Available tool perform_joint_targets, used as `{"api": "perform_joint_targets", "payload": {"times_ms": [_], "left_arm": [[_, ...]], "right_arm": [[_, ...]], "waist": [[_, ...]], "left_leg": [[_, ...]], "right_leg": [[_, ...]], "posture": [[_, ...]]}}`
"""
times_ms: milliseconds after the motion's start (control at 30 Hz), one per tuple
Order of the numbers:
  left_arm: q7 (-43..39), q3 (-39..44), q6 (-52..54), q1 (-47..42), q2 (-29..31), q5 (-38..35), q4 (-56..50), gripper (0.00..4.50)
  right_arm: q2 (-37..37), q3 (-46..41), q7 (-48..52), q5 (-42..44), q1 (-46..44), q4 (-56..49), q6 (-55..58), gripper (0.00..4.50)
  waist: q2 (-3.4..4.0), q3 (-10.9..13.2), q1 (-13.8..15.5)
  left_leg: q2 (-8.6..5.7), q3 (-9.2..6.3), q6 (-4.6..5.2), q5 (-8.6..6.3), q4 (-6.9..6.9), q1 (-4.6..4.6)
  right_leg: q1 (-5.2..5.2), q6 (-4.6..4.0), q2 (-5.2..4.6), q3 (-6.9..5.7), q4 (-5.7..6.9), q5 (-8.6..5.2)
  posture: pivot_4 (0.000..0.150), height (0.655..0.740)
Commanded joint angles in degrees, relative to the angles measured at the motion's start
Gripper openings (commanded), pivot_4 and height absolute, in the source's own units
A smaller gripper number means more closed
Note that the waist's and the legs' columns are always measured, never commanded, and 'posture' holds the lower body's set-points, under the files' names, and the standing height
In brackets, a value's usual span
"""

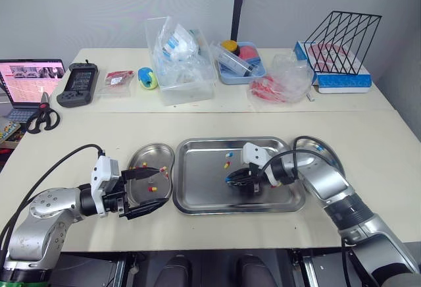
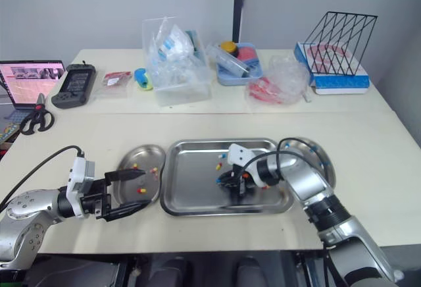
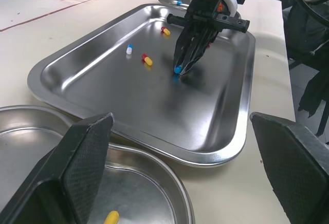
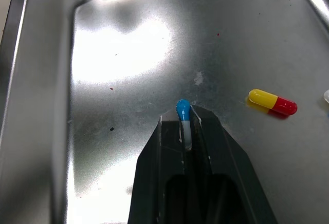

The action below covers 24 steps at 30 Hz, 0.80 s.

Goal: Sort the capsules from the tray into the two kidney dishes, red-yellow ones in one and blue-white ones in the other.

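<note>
1. Grip first: the right gripper (image 4: 187,126) is pinched on a blue-white capsule (image 4: 183,117), low over the floor of the tray (image 1: 204,185), at centre frame in the head views.
2. The capsule's long axis runs along the fingers. Its blue end pokes out past the tips and its white end sits between the pads.
3. Whether the capsule has cleared the metal I cannot tell; the blue tip is touching the tray floor or just above it.
4. The target, as I judge it, is the right kidney dish (image 1: 327,152), just right of the tray's right rim, which already holds at least one blue-white capsule. It lies to the right of the gripper, beside that arm's own forearm, so the right arm is the nearer one. The move calls for a lift, then a carry rightward over the rim.
5. The left gripper (image 1: 162,185) hangs spread wide and holds nothing, over the left kidney dish (image 1: 146,152), left of centre, where red-yellow capsules lie.
6. In the tray, a red-yellow capsule (image 4: 272,101) lies near the pinched one but apart from it.
</note>
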Motion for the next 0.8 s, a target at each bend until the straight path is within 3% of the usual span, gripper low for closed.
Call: {"api": "perform_joint_targets", "payload": {"times_ms": [33, 167, 333, 467, 633, 800], "left_arm": [[0.28, 0.52, 0.55, -0.91, 0.41, -1.54, -1.94, 4.50], [0.29, 0.38, 0.95, -1.16, 0.31, -1.55, -2.11, 4.50], [0.03, 0.21, 1.08, -1.57, 0.35, -1.59, -1.56, 4.50], [0.09, -0.26, 0.88, -2.35, 0.19, -1.43, -0.64, 4.50], [-0.09, -0.83, 0.58, -3.08, 0.07, -1.34, 0.19, 4.50], [-0.09, -0.89, 0.53, -3.09, 0.13, -1.58, -0.07, 4.50]], "right_arm": [[-0.50, -0.85, -0.04, -0.60, 0.71, -1.61, 0.38, 0.05], [-2.56, -7.57, -1.17, 4.43, 2.41, -9.18, 4.42, 0.05], [-10.28, -30.68, -5.47, 17.10, 11.34, -22.71, 18.15, 0.05], [-14.41, -44.13, -9.51, 19.71, 19.65, -23.61, 23.19, 0.05], [-15.73, -49.58, -12.73, 17.70, 28.91, -21.96, 22.58, 0.05], [-14.26, -48.50, -16.10, 16.72, 33.43, -20.44, 21.08, 0.05]], "waist": [[0.00, 0.00, 0.01], [0.01, 0.01, 0.21], [0.02, 0.02, 1.06], [0.01, 0.01, 1.16], [0.03, 0.01, 0.45], [0.03, 0.01, 0.13]], "left_leg": [[0.00, 0.00, 0.00, 0.00, 0.00, 0.00], [0.00, -0.02, 0.00, 0.00, 0.00, -0.03], [-0.04, -0.21, 0.00, 0.00, 0.02, -0.32], [-0.03, 0.02, 0.02, -0.01, -0.01, -0.17], [-0.01, 0.17, 0.02, -0.01, -0.02, 0.02], [-0.01, 0.18, 0.03, -0.01, -0.01, 0.07]], "right_leg": [[0.00, 0.00, 0.00, 0.00, 0.00, 0.00], [-0.03, 0.00, -0.01, 0.00, 0.00, 0.00], [-0.25, 0.00, -0.06, -0.01, -0.02, 0.00], [-0.07, 0.00, -0.02, -0.04, -0.05, 0.00], [0.11, 0.00, 0.01, 0.01, -0.01, 0.00], [0.21, 0.00, 0.00, 0.01, -0.04, 0.00]], "posture": [[0.150, 0.7275], [0.150, 0.7275], [0.150, 0.7275], [0.150, 0.7275], [0.150, 0.7275], [0.150, 0.7275]]}}
